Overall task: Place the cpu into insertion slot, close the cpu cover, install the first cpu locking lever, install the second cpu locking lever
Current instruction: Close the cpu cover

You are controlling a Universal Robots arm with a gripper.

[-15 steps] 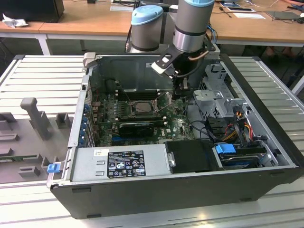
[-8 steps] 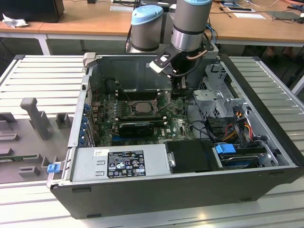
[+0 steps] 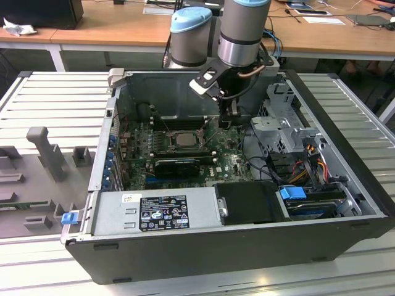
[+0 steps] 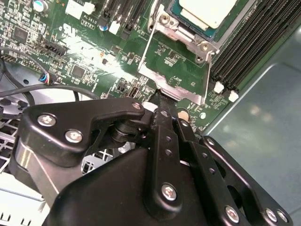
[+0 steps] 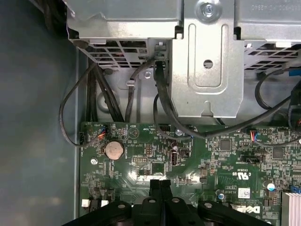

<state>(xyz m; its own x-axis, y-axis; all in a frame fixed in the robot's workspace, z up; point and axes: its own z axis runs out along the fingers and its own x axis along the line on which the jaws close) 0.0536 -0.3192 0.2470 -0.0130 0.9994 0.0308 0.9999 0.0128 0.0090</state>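
Here the pincer (image 4: pixel 159 98) hangs low over the motherboard (image 4: pixel 70 52). Its fingers are pressed together with no gap, and the tips are at the near edge of the cpu cover (image 4: pixel 171 82); whether they nip that edge I cannot tell. The cover is swung open, between the pincer and the insertion slot (image 4: pixel 178 33), where the cpu (image 4: pixel 207 12) sits seated just beyond. Room is tight: long black RAM slots (image 4: pixel 254 42) run close beside the socket, with the grey case wall (image 4: pixel 268 117) past them. Behind the pincer, in the first wrist view, the metal drive cage (image 5: pixel 207 61) stands near, and black cables (image 5: pixel 162 108) droop across the board. The case rests on a ribbed worktop (image 3: pixel 55 92).
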